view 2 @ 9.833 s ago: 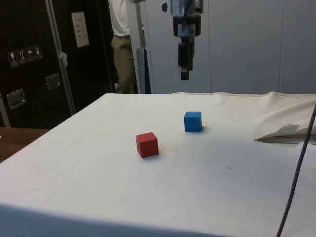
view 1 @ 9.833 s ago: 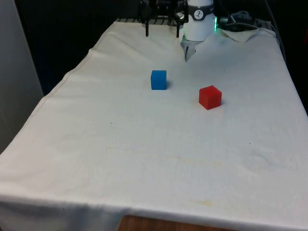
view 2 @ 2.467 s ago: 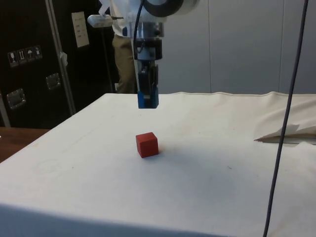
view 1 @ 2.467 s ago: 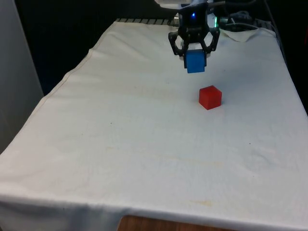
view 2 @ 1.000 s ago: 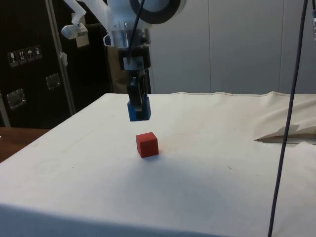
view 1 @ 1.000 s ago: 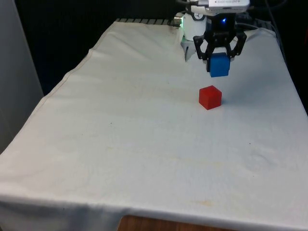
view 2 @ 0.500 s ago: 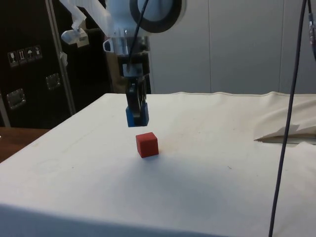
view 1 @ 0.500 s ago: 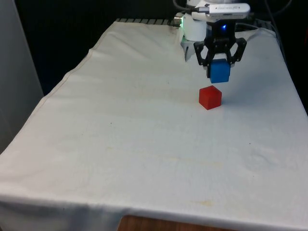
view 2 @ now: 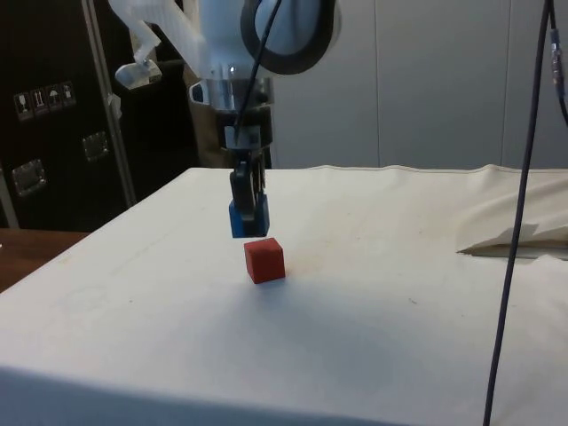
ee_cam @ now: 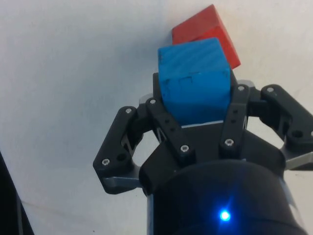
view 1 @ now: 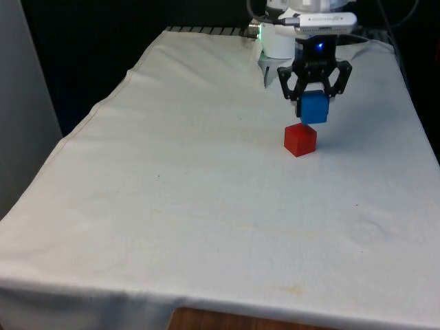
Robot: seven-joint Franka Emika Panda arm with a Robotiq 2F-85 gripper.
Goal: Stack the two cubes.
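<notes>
Blue cube (view 1: 314,108) sits clamped in the pincer (view 1: 314,103), fingers (ee_cam: 164,125) closed on its sides, held in the air just above the red cube (view 1: 300,139). Red cube rests on the tabletop (view 1: 206,206), in the far half toward the front view's right edge. From the side view the blue one hangs slightly left of the red; looks like a small gap between them, hard to be sure.

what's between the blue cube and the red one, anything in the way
Nothing visible. The pincer holds the blue cube just above the red cube, with open air between them.
</notes>
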